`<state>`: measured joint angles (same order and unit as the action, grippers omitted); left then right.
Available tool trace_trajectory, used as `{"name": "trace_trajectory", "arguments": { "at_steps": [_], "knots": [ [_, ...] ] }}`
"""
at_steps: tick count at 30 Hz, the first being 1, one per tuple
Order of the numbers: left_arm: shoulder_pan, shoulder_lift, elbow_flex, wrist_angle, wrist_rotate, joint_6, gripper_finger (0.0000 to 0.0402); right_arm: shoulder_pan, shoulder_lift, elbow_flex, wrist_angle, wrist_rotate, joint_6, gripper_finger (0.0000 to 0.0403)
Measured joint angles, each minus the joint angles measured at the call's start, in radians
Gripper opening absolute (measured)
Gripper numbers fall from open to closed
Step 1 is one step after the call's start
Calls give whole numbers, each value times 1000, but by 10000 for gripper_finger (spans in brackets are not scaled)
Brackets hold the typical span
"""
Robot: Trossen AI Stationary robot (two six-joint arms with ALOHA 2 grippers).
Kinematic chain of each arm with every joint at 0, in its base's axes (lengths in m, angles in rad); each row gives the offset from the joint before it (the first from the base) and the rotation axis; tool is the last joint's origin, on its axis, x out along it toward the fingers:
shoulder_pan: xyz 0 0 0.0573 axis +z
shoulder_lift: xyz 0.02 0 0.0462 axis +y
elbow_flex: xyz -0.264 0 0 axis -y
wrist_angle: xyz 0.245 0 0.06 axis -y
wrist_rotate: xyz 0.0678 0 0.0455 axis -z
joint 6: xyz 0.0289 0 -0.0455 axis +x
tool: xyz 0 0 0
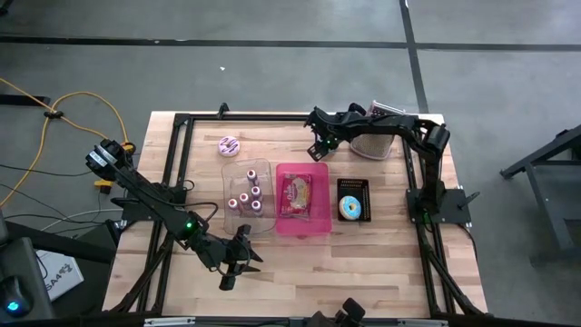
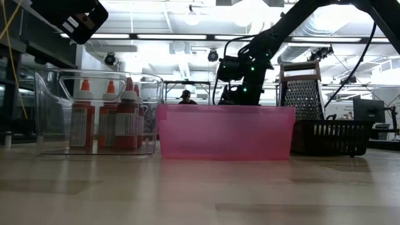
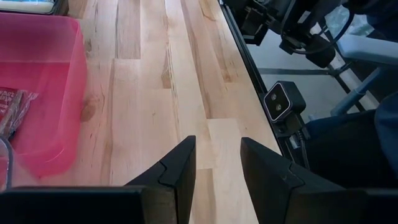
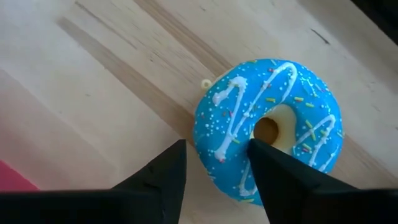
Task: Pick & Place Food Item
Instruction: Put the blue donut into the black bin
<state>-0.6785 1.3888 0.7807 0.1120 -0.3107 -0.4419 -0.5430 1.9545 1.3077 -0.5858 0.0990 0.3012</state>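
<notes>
A blue-iced donut with white drizzle and sprinkles lies flat on the wooden table near its far edge. My right gripper hangs over it, pointing steeply down and open. One finger is by the donut's hole and the other is outside the ring. From above, this gripper hides the donut. My left gripper waits open over bare wood near the table's front edge, with nothing between its fingers. My right gripper comes at the donut from above, its fingers on either side of one part of the ring. One fingertip overlaps the icing beside the hole. I cannot tell whether either finger touches the donut, which lies flat on the table.
A pink bin holding a food packet stands mid-table. A clear bin of red-capped bottles is on its left, and a black basket with another blue donut on its right. A pink donut and a grater are at the back.
</notes>
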Motion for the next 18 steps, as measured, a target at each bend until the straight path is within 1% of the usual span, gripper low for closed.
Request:
{"name": "trace_trajectory", "arguments": {
  "at_steps": [10,18],
  "knots": [
    [0,0,0,0,0,0,122,0,0,0,0,4,-11,109],
    [0,0,0,0,0,0,122,0,0,0,0,4,-12,80]
  ]
}}
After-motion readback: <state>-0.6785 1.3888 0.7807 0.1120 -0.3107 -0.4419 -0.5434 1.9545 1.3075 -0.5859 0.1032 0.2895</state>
